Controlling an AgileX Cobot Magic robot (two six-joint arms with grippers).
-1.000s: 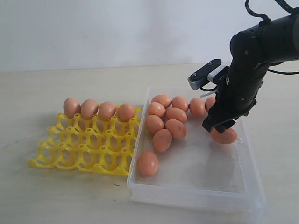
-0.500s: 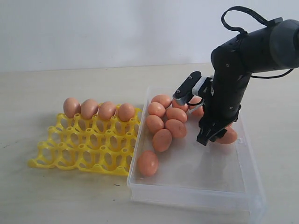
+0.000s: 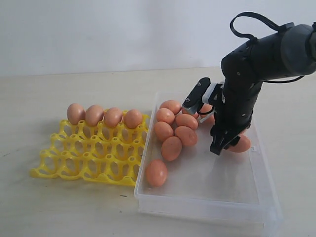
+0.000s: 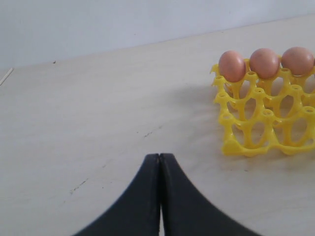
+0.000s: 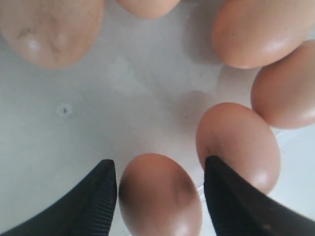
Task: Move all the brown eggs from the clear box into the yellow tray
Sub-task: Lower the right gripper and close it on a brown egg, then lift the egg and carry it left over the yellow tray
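Observation:
The clear box [image 3: 197, 206] holds several brown eggs [image 3: 175, 131], with one egg [image 3: 156, 173] alone near its front corner. My right gripper [image 3: 219, 145] is low inside the box, close beside an egg [image 3: 243, 144] near the right wall. In the right wrist view, the right gripper [image 5: 160, 164] is open, and an egg [image 5: 160, 196] sits between its fingers with thin gaps on both sides. A second egg [image 5: 238, 145] rests against the outside of one finger. The yellow tray [image 3: 84, 159] carries a back row of eggs [image 3: 103, 116]. My left gripper [image 4: 160, 156] is shut and empty over bare table, short of the tray [image 4: 256, 142].
The tray's front rows of cups stand empty. The tray sits flush against the box's left wall. The front half of the box floor is bare plastic except for the egg near the front left corner. A pale wall rises behind the table.
The right arm has swung left inside the box and lowered its open gripper around an egg. The eggs and tray have not moved.

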